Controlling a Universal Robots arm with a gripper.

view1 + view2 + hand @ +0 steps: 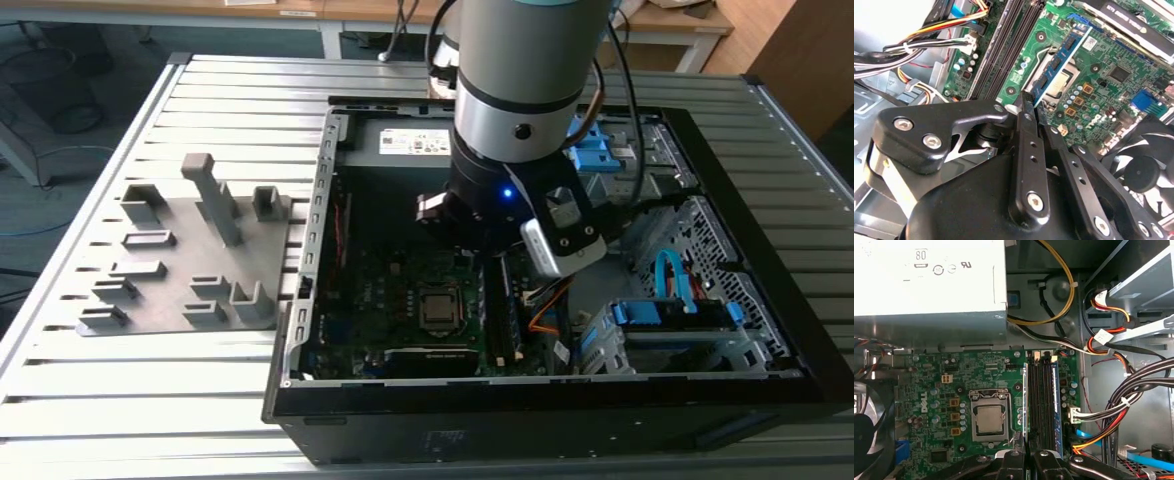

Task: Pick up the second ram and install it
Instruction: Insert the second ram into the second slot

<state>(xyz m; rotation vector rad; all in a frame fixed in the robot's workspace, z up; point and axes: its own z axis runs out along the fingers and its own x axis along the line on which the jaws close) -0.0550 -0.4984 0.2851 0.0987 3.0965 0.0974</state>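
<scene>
My gripper [1033, 100] is shut on the second ram [1064, 55], a blue-green strip with black chips and a pale label, held by one end. In the first wrist view the strip shows edge-on as a thin pale line [1025, 400] running out from between the fingertips [1015, 458], along the side of the dark memory slots [1041, 400] next to the processor socket [989, 420]. Another stick [1056, 405] stands in the slot on the far side. I cannot tell whether the held strip touches a slot. In the exterior view the gripper [478, 248] is low inside the open computer case [307, 300].
A power supply box [929, 280] and cable bundles [1124, 405] crowd the case beside the slots. A black fan [1144, 170] sits by the motherboard. Blue drive cages [667, 310] stand on the exterior view's right. A grey fixture plate [174, 250] lies on the table at the exterior view's left.
</scene>
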